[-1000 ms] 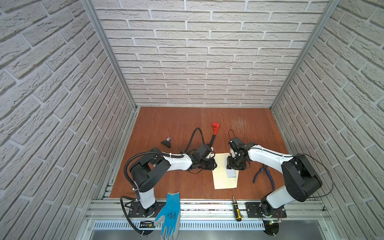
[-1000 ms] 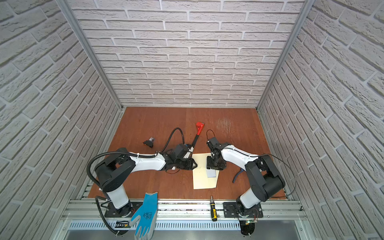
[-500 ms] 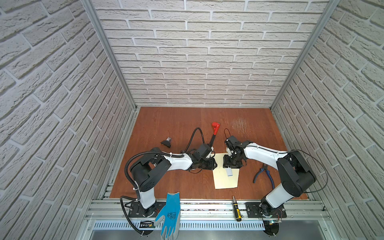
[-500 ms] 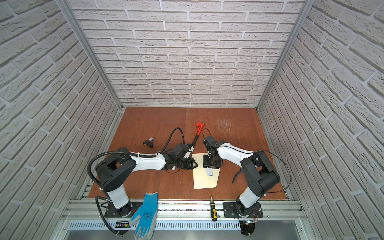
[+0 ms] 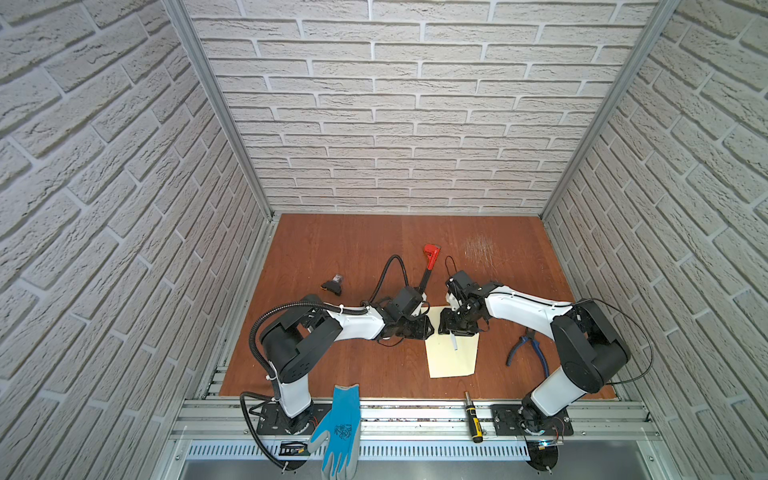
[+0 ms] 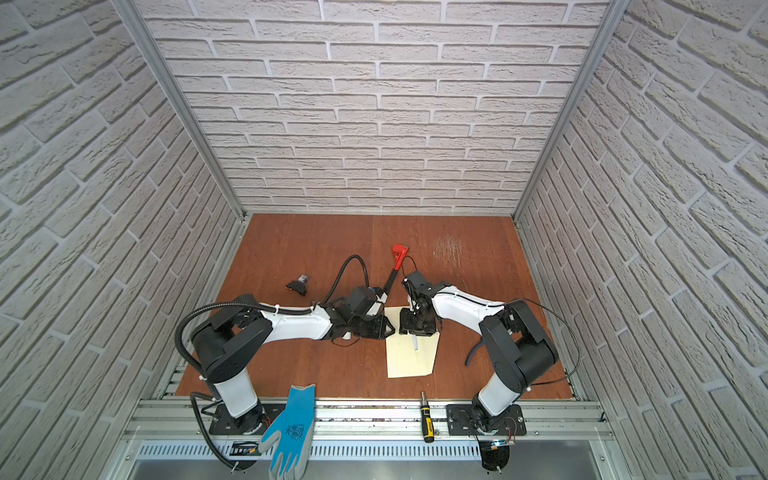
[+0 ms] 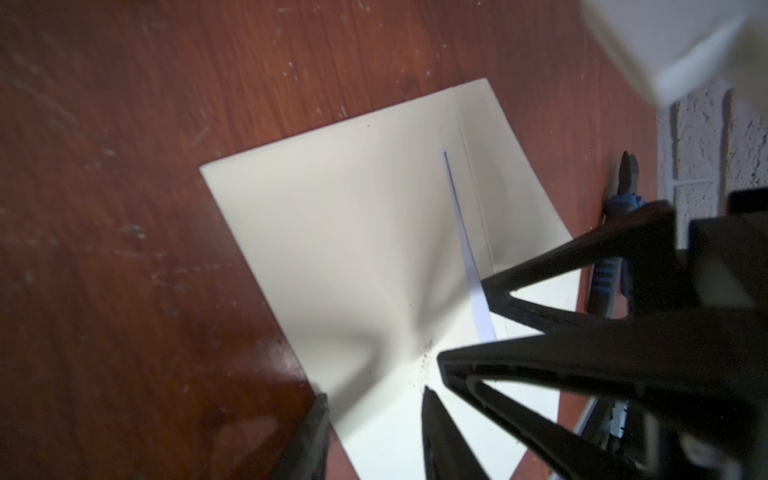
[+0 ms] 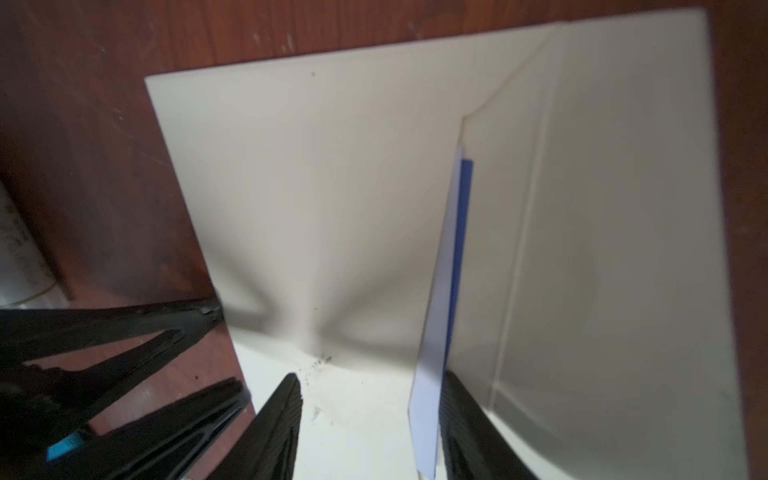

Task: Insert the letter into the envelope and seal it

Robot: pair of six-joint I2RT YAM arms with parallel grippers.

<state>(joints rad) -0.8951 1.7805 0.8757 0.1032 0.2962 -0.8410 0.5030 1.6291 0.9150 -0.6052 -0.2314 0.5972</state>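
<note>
The envelope [image 5: 451, 361] is carried by the desk [image 5: 332, 257], with its far end lying under the fingertips of both hands. The left hand [image 7: 374, 399] is held part open, one finger placed over the desk and the other over the envelope. The right hand [image 8: 370, 376] is held moderately wide, with nothing clamped. The letter [image 8: 440, 332] is mostly slid into the envelope, with a narrow strip still showing by one of the hand's fingers.

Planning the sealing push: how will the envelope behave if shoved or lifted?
Probably floppy: the envelope dimples and bows in both wrist views. Likely light and apt to slide, being thin paper on the smooth table.
</note>
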